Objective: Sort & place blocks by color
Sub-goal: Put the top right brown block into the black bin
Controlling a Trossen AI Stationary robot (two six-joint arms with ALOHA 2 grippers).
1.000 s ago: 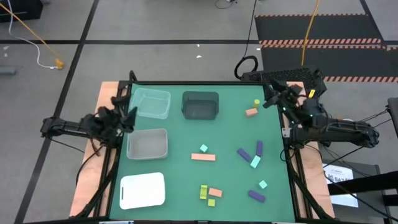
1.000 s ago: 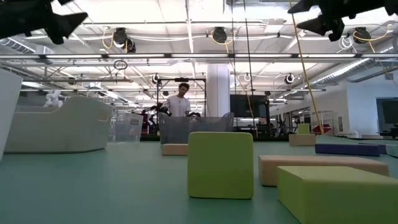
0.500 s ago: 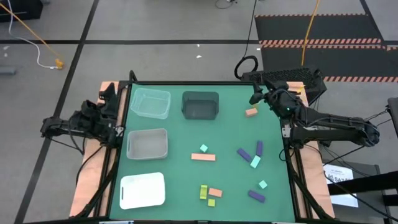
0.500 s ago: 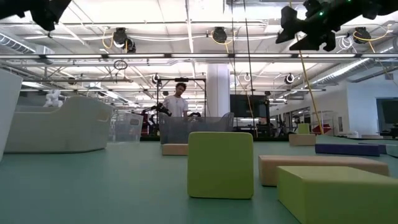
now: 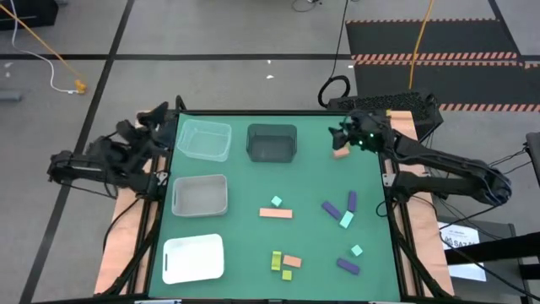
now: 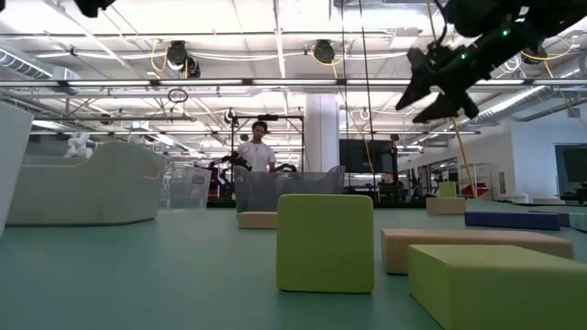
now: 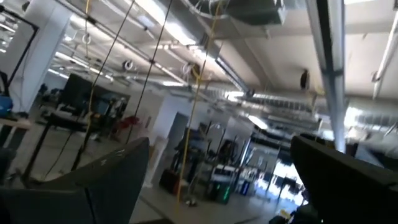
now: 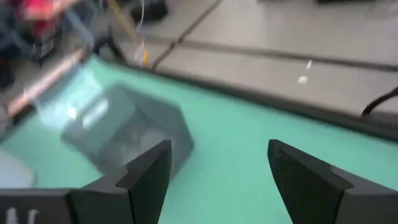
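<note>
The blocks lie scattered on the green table (image 5: 312,181): a salmon-orange cube (image 5: 340,153) at the far right, an orange bar (image 5: 275,213) and a mint cube (image 5: 276,201) in the middle, and purple bars (image 5: 331,209), mint (image 5: 346,219) and yellow-green blocks (image 5: 276,260) toward the near right. My right gripper (image 5: 342,133) hangs open, high above the far right of the table next to the orange cube, tipped downward (image 8: 217,177). My left gripper (image 5: 156,118) stands open beyond the table's far left corner, pointing up at the ceiling (image 7: 224,186).
Two clear bins (image 5: 204,140) (image 5: 200,195) and a dark bin (image 5: 272,143) stand at the far left and far middle, with a white tray (image 5: 193,257) at the near left. In the low view a yellow-green cube (image 6: 326,243) stands close. A person shows far behind the table.
My left gripper has risen and drawn back from the clear bins toward the far left corner, tipping upward. My right gripper has swung toward the table's left, out over the far right of the table, sinking and tipping downward. No block has moved.
</note>
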